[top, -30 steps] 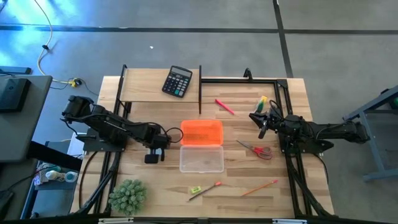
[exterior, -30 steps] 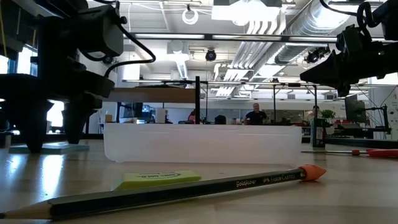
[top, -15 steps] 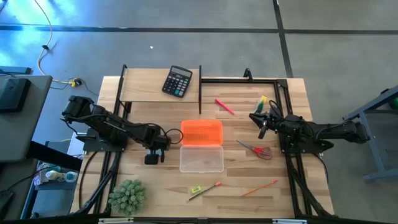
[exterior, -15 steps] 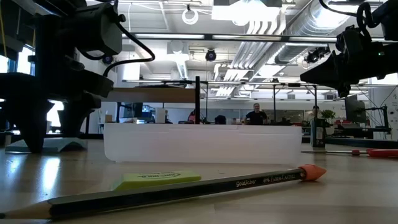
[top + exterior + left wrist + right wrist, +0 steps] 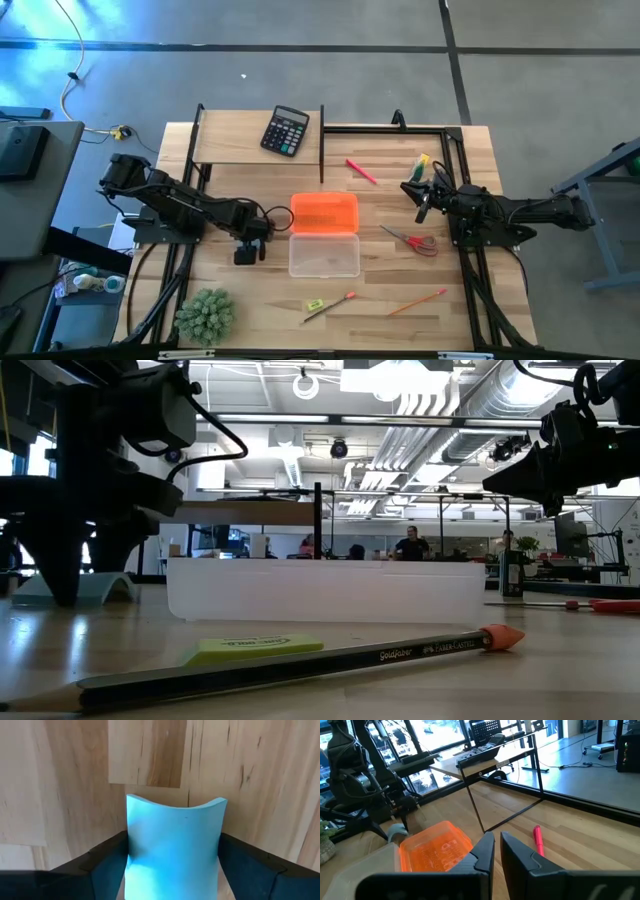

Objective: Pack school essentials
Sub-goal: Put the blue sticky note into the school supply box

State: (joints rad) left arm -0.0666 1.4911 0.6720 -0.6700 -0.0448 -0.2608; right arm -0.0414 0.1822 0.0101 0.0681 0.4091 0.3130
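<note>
**Note pad pinched at the left of the case**

Pale blue square note pad [image 5: 172, 847] sits between the jaws of the left gripper [image 5: 244, 256], bowed into a curve as the two dark fingers [image 5: 107, 862] press on its opposite edges, low over the light wooden surface [image 5: 250, 300]. In the high view that gripper is just left of the clear plastic half [image 5: 324, 255] of the open pencil case, whose translucent orange half [image 5: 324, 213] lies beside it toward the far side.

The right gripper [image 5: 421, 205] hangs above the surface to the right of the case, jaws pressed together with nothing between them. Near it lie the red-handled scissors [image 5: 412, 241], the pink pen [image 5: 361, 171] and the yellow-and-green crayon box [image 5: 420, 165].

Toward the near edge rest the tiny green eraser [image 5: 250, 650] and two thin pencils, one dark with a red tip [image 5: 300, 665], the other orange [image 5: 417, 301]. A black calculator [image 5: 285, 131] sits on the raised shelf at the far side, and a spiky green plant [image 5: 205, 315] stands at the near left corner.
</note>
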